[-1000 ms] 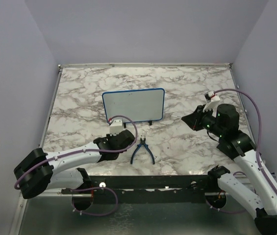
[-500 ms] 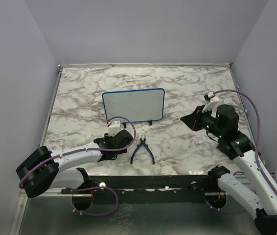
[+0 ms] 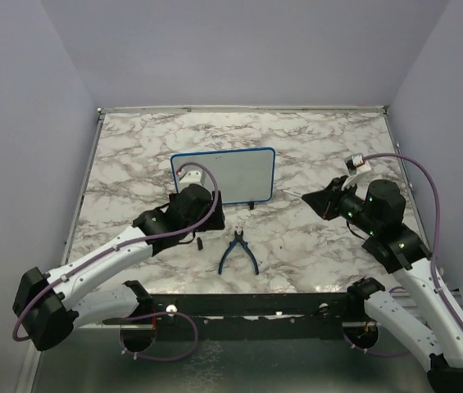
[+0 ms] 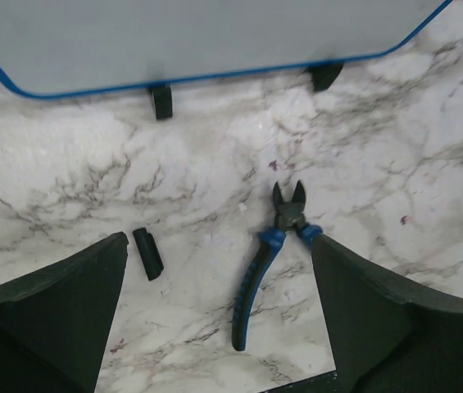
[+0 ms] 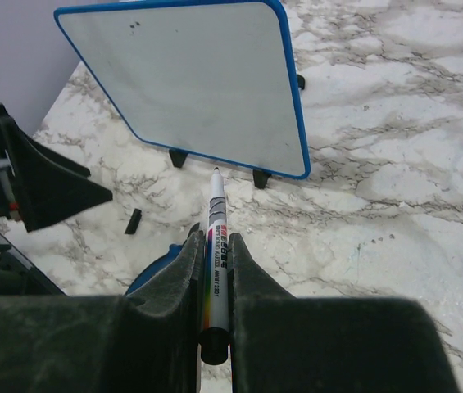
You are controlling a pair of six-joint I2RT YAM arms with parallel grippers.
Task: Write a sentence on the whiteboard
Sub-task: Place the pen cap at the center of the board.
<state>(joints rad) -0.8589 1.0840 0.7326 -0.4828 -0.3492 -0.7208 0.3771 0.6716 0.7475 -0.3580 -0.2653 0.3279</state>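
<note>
Our right hand [image 5: 213,246] clamps a white uncapped marker pen [image 5: 218,214], pointed at the blue-framed white whiteboard [image 3: 223,175]; our left hand [image 4: 219,246] spreads open before it.

table [image 3: 313,139]: marble-look, smooth | whiteboard [image 3: 231,173]: smooth white | pliers [image 4: 261,267]: dark metal, blue grips

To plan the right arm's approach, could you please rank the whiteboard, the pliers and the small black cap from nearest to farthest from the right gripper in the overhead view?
From the right gripper:
1. whiteboard, just left of it.
2. pliers, farther left, toward the bases.
3. black cap, farthest left.
</note>
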